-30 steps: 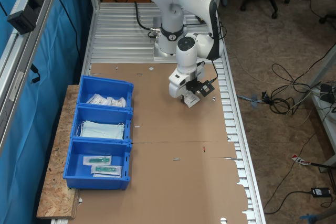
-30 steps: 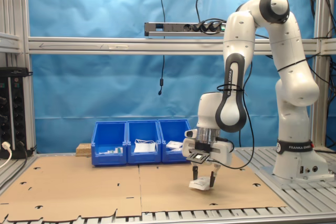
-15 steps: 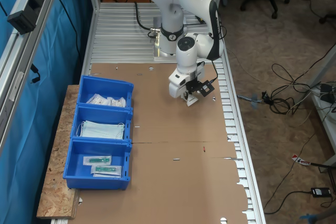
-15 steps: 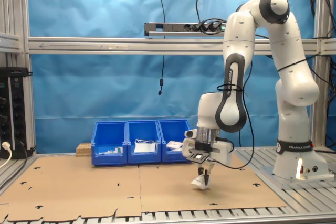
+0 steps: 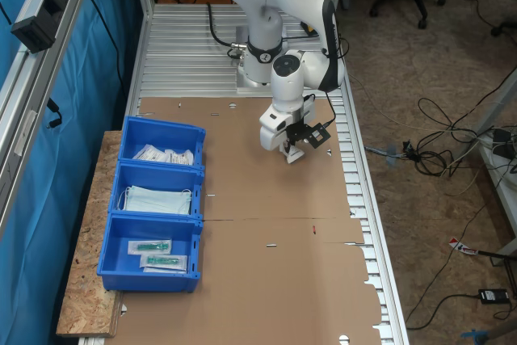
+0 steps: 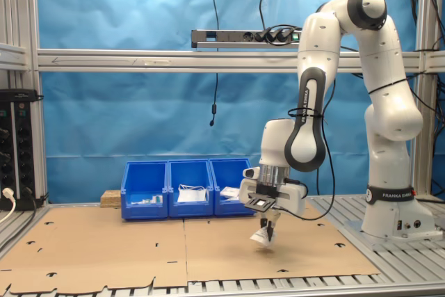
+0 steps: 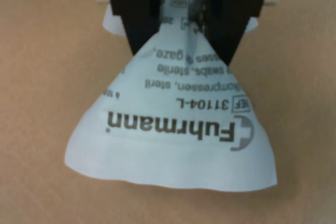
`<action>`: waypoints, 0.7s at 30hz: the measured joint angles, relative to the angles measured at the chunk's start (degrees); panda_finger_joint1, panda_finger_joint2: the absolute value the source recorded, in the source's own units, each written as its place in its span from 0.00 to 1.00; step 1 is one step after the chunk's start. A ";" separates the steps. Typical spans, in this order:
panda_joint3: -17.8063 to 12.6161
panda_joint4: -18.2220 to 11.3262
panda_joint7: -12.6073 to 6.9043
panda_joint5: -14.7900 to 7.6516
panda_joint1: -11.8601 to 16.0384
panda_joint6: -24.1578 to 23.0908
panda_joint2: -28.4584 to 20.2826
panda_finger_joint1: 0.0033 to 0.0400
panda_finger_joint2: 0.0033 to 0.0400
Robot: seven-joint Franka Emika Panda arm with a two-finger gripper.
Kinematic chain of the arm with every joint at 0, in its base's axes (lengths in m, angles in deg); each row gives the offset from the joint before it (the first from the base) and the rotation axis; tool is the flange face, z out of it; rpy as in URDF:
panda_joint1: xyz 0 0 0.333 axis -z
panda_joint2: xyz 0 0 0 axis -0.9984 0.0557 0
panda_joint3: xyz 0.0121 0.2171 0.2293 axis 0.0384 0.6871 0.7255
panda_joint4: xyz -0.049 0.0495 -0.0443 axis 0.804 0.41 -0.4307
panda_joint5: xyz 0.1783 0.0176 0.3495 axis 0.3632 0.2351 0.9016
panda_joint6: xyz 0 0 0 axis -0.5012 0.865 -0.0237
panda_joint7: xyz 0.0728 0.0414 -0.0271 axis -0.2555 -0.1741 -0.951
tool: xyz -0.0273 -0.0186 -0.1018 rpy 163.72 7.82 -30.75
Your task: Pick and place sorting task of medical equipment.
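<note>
While pinched between the black fingers (image 7: 137,9), white gauze packet (image 7: 173,129) hangs crumpled, gripper (image 6: 268,226) just above brown cardboard surface (image 6: 208,255), blue bins (image 5: 153,208) well apart.

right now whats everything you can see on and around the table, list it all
white packet: one, white with print, pinched in the end effector and hanging clear of the cardboard, folded between the fingers in the wrist view
blue bins: three, blue, in a row at the first exterior view's left edge of the cardboard
small white packets: several, white, in the bin nearest the robot base
face masks: a small stack, pale blue, in the middle bin
long clear packets: at least two, clear with green parts, in the bin farthest from the base
cardboard sheet: brown, covering the table
blue backdrop: blue, behind the bins
end effector: one, black fingers, shut on the white packet
robot arm: one, white
</note>
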 joint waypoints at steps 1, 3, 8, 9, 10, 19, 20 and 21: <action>0.00 0.00 0.00 0.00 0.00 0.21 -0.40 0.08 0.08; 0.00 0.00 0.00 0.00 0.00 1.06 -1.47 0.08 0.08; 0.00 -0.01 0.00 0.00 0.01 4.75 -5.57 0.08 0.08; 0.00 -0.01 0.00 0.00 0.01 5.47 -6.29 0.08 0.08; 0.00 -0.01 0.00 0.00 0.01 6.21 -7.05 0.08 0.08; -0.30 -0.02 0.00 0.00 0.02 13.81 -13.93 0.08 0.08; -0.38 -0.02 0.00 0.00 0.02 14.66 -14.68 0.08 0.08; -0.47 -0.02 0.00 0.00 0.02 15.56 -15.40 0.08 0.08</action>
